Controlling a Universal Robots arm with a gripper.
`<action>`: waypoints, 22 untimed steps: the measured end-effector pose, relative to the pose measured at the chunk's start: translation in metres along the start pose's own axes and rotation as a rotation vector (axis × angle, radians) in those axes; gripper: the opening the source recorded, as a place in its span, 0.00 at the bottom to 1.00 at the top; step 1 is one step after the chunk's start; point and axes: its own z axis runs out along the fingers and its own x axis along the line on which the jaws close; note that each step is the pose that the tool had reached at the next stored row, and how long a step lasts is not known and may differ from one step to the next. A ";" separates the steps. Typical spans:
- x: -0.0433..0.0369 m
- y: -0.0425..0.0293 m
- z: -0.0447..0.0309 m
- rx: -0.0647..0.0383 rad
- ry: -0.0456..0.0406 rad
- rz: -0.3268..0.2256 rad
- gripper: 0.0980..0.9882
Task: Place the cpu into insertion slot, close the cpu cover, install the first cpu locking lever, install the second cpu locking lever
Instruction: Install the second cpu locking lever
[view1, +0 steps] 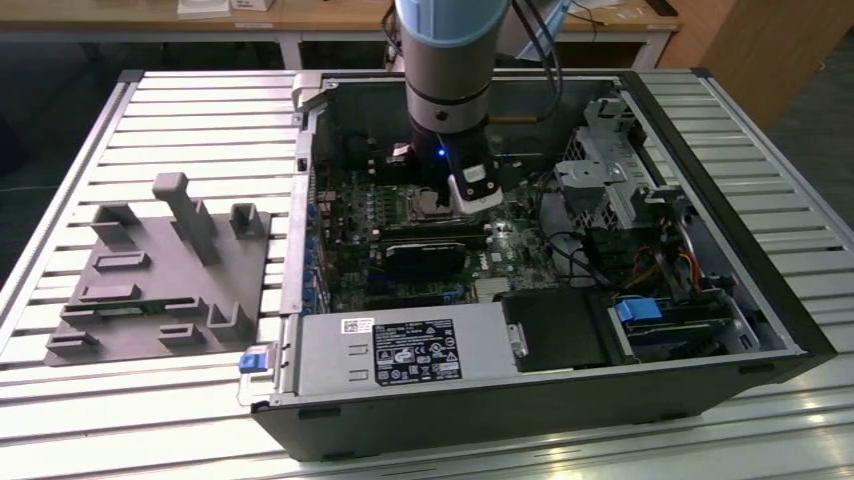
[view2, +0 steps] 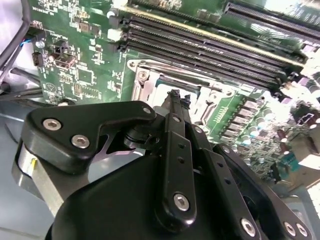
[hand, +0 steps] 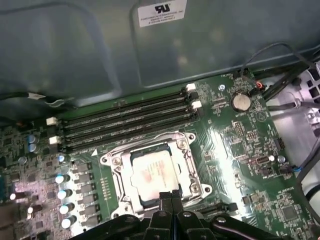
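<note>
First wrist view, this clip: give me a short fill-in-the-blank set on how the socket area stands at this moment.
1. The cpu lies in the insertion slot with its silver top facing ____.
2. The cpu cover is ____ over the chip, framing it.
3. The long black memory slots beside the socket hold ____ modules.
4. The gripper sits at the edge of the ____.

Missing words: up; closed; no; socket
</note>
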 end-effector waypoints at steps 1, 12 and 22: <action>-0.0002 0.0012 0.0003 0.008 -0.0016 -0.001 0.00; 0.0029 0.0145 0.0075 0.063 -0.0134 -0.003 0.00; 0.0082 0.0313 0.0143 0.125 -0.0190 -0.006 0.00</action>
